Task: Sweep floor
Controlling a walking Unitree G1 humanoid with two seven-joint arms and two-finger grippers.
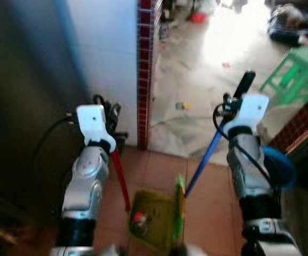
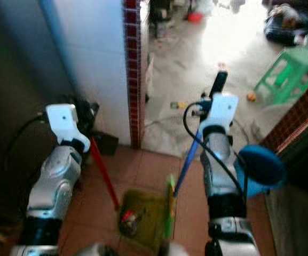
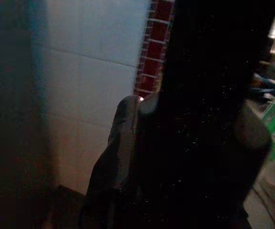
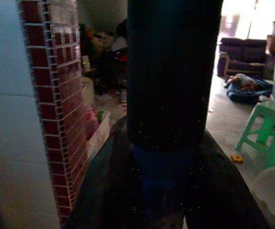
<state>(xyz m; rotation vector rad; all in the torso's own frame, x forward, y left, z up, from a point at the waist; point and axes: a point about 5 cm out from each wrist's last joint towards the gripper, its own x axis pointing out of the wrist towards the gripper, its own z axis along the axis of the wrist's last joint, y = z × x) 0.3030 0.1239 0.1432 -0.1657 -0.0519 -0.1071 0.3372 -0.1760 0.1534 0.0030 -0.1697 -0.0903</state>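
Broom handle [image 1: 207,154] inside right gripper [image 1: 238,96]

Silver arms, white wrist housings, looping black cables.

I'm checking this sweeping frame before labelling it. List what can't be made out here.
- Broom head: the blue broom handle runs down behind the green dustpan in the eye views.
- Left hand: blurred against the dark wall; the fingers around the red handle are unclear.
- What lies in the dustpan: too blurred to name.
- Left wrist view: too dark.
- Litter on the grey floor: too small.
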